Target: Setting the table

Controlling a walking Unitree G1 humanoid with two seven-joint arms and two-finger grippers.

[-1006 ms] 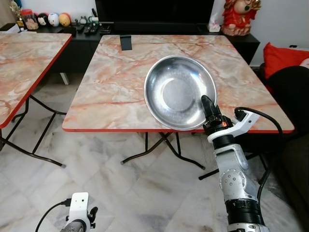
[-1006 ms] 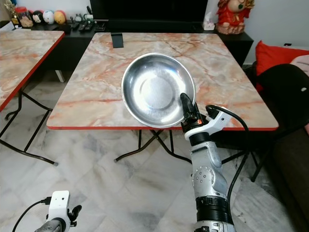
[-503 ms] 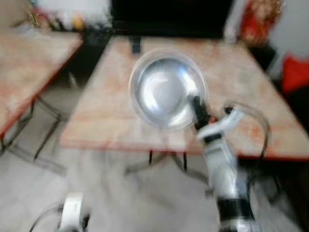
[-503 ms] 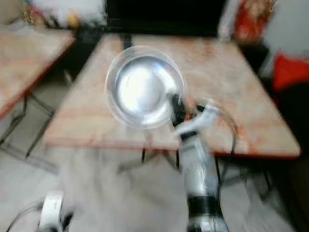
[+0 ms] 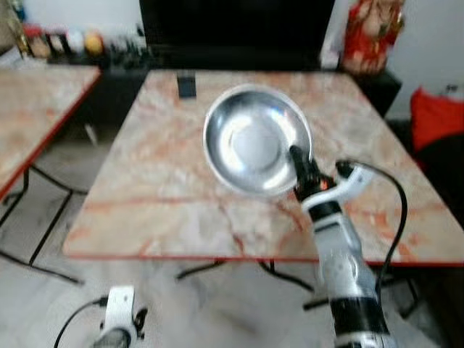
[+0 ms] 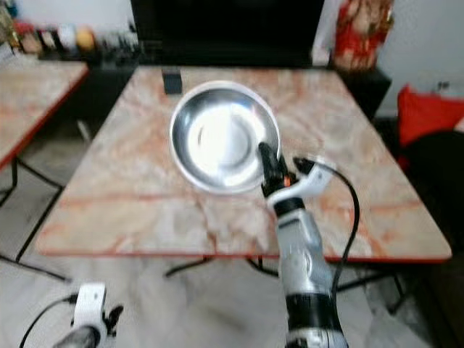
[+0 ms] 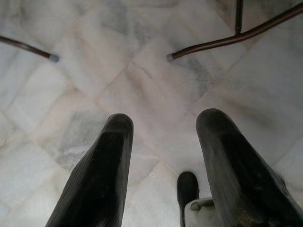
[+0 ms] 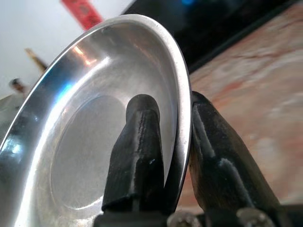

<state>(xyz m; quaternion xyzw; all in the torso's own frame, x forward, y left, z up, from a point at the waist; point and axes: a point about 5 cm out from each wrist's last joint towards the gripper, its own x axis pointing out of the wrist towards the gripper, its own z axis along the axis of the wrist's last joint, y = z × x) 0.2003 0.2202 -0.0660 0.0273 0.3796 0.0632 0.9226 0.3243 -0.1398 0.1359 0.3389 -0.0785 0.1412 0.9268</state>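
Right wrist view: steel bowl (image 8: 90, 123) rim pinched between right gripper (image 8: 177, 142) fingers (image 8: 137, 146).

Blurred: both eye views are soft throughout.
Too small to tell: row of small objects (image 5: 61, 43) on the dark cabinet (image 5: 116, 61); small dark item (image 5: 187, 85) at the table's (image 5: 159, 181) far edge.
Cut off: red figurine (image 5: 371, 32) at its top; second table (image 5: 32, 109) at the frame edge; red cushion (image 5: 435, 119); steel plate (image 8: 71, 142) in the right wrist view.
Hidden: plate rim section between the right gripper's (image 8: 177, 142) 2 fingers (image 8: 137, 151).
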